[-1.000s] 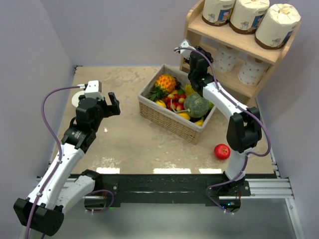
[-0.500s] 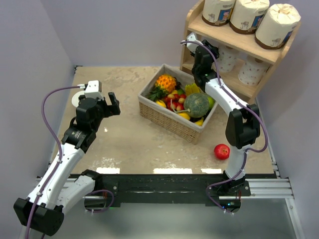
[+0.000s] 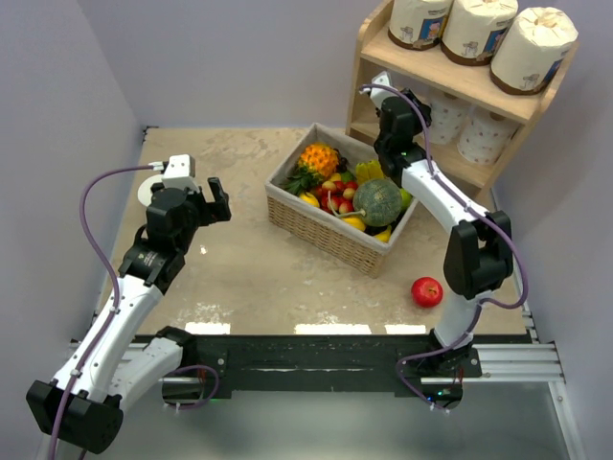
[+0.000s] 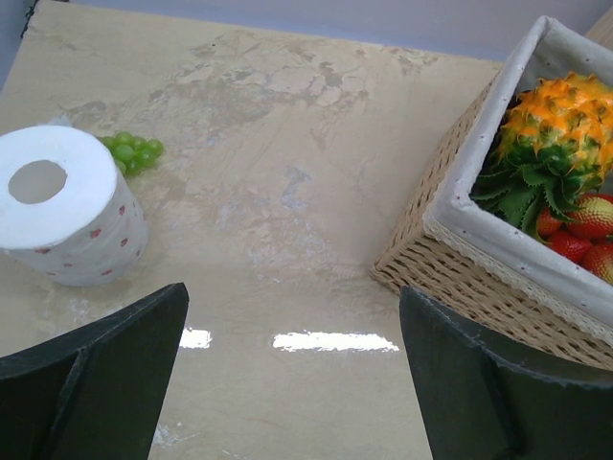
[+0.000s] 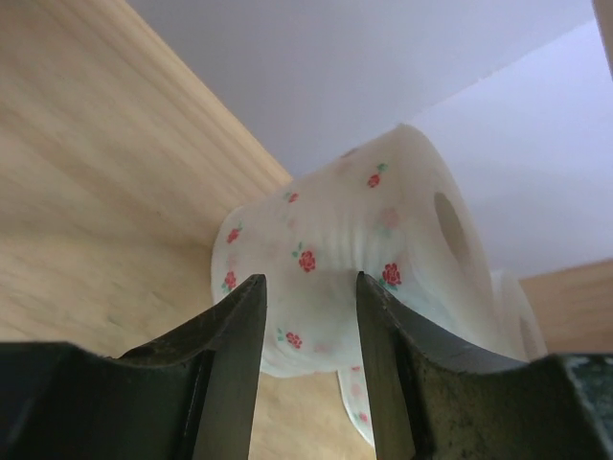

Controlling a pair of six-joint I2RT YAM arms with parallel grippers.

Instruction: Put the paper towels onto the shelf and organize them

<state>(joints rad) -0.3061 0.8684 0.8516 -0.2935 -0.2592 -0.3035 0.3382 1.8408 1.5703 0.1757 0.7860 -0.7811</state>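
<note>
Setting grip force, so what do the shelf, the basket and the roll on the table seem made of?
Shelf: pale bare wood, visible grain, matte. Basket: woven wicker, apparently, with white cloth liner. Roll: soft white paper, small red print, hollow centre.

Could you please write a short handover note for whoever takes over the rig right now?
Left gripper: open, holding nothing, above the table.
Right gripper: partly open in front of a bare roll at the lower tier of the shelf, next to a second bare roll.
Done: three wrapped rolls stand on the top tier.
Left: set this roll in line with its neighbour, then fetch the last bare roll, standing on the table beside the grapes.
</note>
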